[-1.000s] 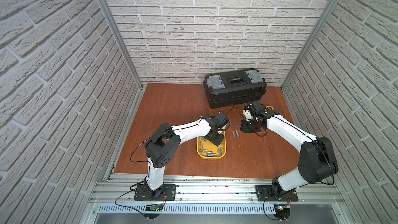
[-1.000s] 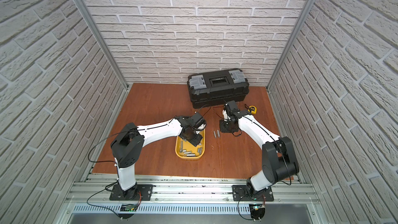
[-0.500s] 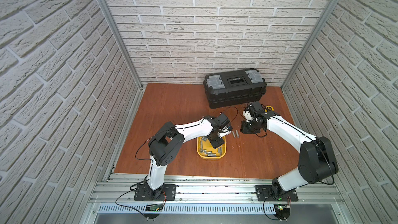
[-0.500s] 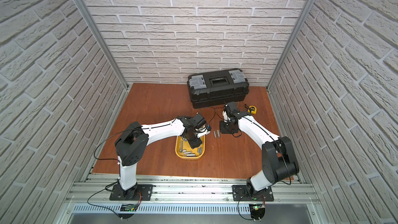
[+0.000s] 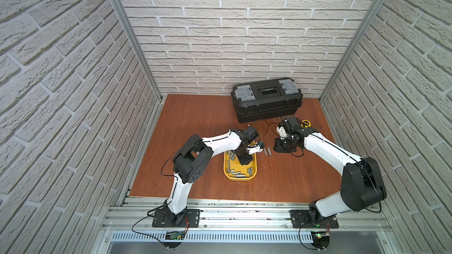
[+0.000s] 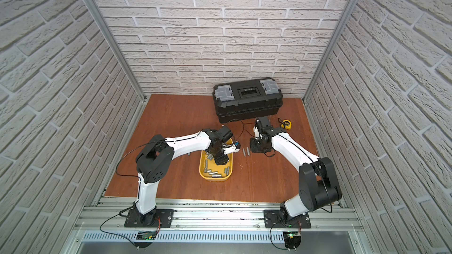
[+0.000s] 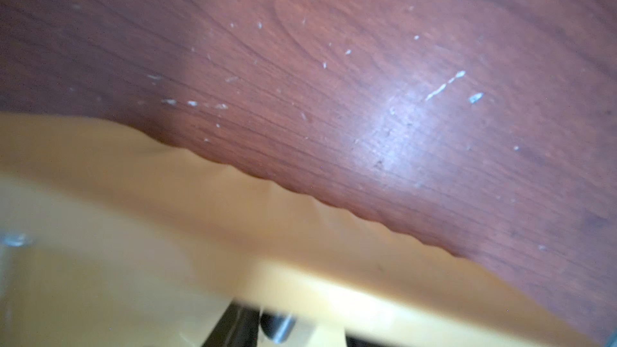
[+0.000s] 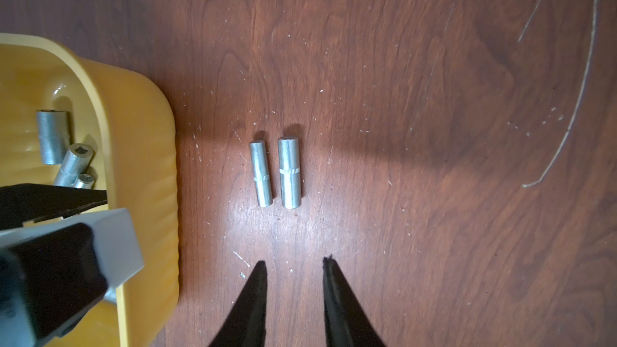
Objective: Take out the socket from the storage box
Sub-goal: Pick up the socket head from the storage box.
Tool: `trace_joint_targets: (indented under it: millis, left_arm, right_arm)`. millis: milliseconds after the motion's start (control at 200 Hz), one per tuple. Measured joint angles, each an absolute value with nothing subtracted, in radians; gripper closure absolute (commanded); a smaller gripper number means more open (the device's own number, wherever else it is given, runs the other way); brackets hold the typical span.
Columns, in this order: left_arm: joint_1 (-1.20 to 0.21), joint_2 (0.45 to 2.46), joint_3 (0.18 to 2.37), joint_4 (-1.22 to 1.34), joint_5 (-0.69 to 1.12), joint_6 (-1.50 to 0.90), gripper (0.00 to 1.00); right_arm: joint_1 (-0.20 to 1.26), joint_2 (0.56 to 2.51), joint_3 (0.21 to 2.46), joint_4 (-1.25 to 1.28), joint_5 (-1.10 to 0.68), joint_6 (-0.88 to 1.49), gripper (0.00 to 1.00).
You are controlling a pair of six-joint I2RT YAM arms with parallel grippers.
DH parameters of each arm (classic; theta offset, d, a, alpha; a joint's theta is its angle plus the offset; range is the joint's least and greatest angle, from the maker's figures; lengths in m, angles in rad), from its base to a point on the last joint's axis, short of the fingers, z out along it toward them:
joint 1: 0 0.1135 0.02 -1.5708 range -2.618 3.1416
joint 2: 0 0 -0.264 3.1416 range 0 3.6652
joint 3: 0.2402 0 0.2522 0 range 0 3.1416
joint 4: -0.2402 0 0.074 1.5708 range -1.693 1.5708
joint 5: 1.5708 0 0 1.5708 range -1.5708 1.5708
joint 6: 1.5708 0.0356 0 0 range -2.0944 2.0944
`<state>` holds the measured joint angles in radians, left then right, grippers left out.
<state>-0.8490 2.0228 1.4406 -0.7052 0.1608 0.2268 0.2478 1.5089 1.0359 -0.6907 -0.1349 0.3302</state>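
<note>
The yellow storage box lies mid-table with several silver sockets in it. My left gripper reaches down inside its far half. The blurred left wrist view shows the storage box's wall and one socket against a dark finger; I cannot tell whether it is gripped. My right gripper stands open and empty just above the table, beside two sockets lying side by side right of the storage box.
A large black toolbox with grey latches stands at the back wall. A yellow tape measure lies right of the right wrist. Thin cables trail over the table near the toolbox.
My left gripper has turned and gone down into the storage box, and its jaws have drawn closer together. The right arm has not moved.
</note>
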Motion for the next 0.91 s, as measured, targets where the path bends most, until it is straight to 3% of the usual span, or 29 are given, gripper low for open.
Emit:
trace_joint_targets:
  millis: [370,905]
  left_arm:
    - [-0.849,2.021,1.427,-0.699,0.217,0.220,0.86]
    - [-0.808,1.737,1.342,-0.553,0.204,0.097,0.92]
  right_arm:
    - [0.248,1.509,1.036,-0.691,-0.134,0.333,0.70]
    - [0.248,1.509,1.036,-0.691,-0.133,0.333,0.70]
